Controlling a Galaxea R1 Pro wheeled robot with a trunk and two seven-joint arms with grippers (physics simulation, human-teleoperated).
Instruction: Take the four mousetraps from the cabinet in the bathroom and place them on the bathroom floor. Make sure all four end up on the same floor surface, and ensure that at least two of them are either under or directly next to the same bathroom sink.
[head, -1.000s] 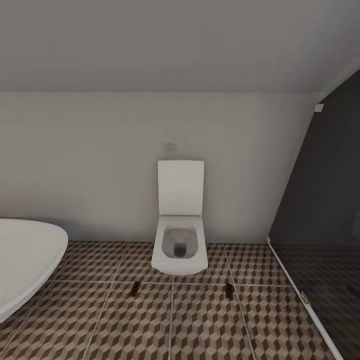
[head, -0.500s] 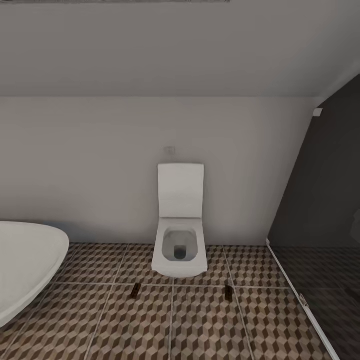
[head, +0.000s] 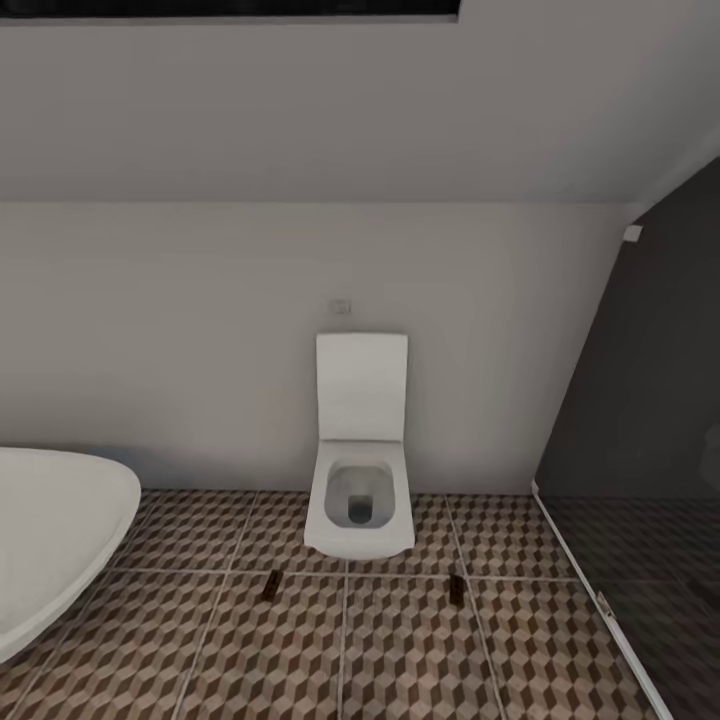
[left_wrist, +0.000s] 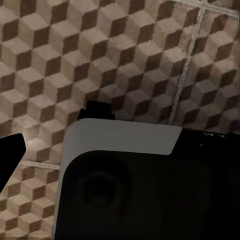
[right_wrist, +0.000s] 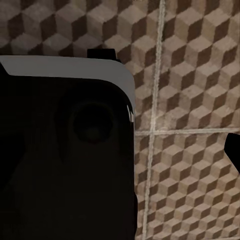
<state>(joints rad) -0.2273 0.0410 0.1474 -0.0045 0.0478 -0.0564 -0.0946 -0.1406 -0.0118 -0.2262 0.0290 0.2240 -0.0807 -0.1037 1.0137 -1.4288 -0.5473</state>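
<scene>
Cube-patterned bathroom floor (head: 400, 650) is carrying two mousetraps (head: 271, 585) flanking the toilet (head: 360, 510), lying lengthwise away from the robot; neither gripper's opening can be told.

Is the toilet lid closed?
No, in the head view the toilet has its lid standing upright against the wall, and the bowl is open.

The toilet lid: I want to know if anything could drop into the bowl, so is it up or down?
Up. The toilet lid stands upright against the wall, and the open bowl shows below it.
</scene>
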